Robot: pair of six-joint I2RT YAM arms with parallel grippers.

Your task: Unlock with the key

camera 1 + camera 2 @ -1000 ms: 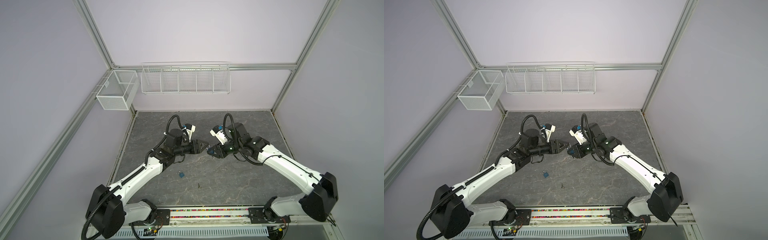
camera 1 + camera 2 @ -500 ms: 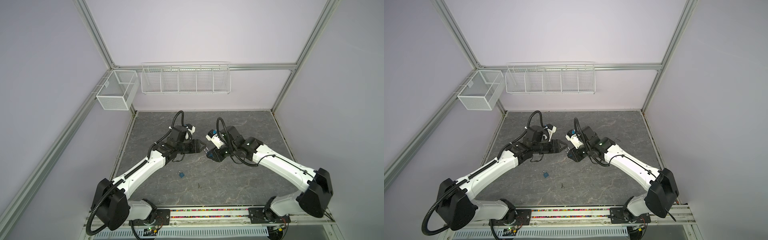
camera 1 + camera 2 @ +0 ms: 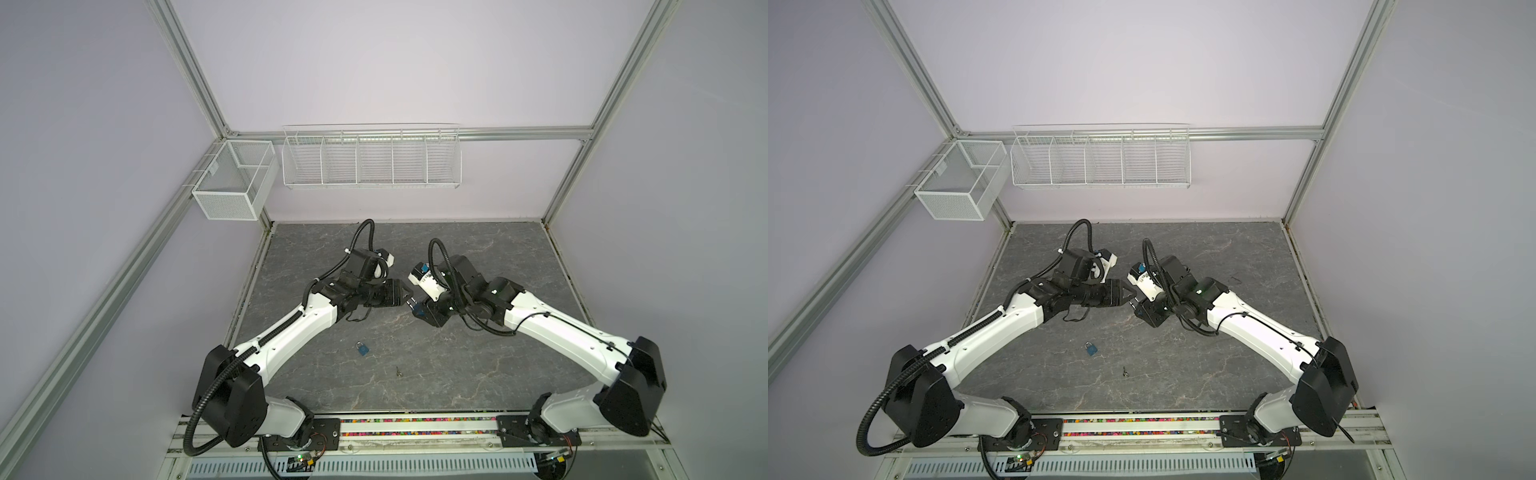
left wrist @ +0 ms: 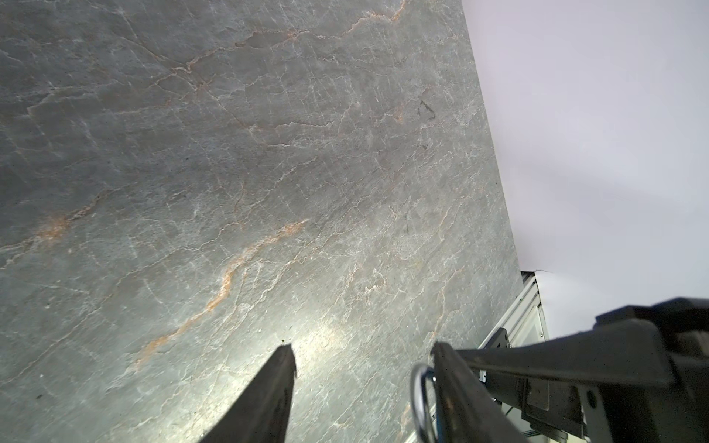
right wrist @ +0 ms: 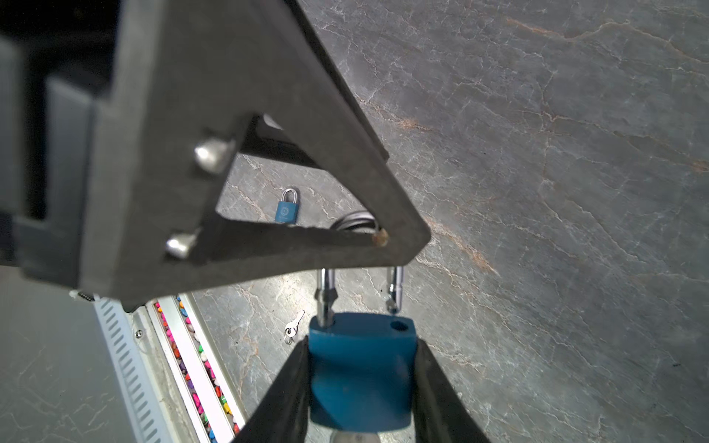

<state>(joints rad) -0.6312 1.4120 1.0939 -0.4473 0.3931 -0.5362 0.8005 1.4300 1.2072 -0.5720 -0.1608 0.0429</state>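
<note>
My right gripper (image 5: 362,341) is shut on the body of a blue padlock (image 5: 362,368), held above the table. Its silver shackle (image 5: 324,291) stands raised, with the free leg (image 5: 395,287) out of its hole. My left gripper (image 4: 362,349) is open; one of its fingers (image 5: 268,153) lies against the shackle (image 4: 420,399). In both top views the two grippers (image 3: 409,297) (image 3: 1133,296) meet mid-table. A small silver key (image 3: 399,371) (image 3: 1125,371) (image 5: 293,329) lies loose on the table, nearer the front.
A second blue padlock (image 3: 362,348) (image 3: 1091,348) (image 5: 287,207) lies shut on the grey stone table (image 3: 478,257), beside the loose key. Two white wire baskets (image 3: 370,158) (image 3: 235,183) hang on the back wall and left frame. A rail (image 3: 415,422) runs along the front edge.
The gap between the two grippers has hardly changed: the right gripper with its padlock is still at the left gripper's fingertips. Both elbows have shifted. The padlock and key on the table lie unmoved.
</note>
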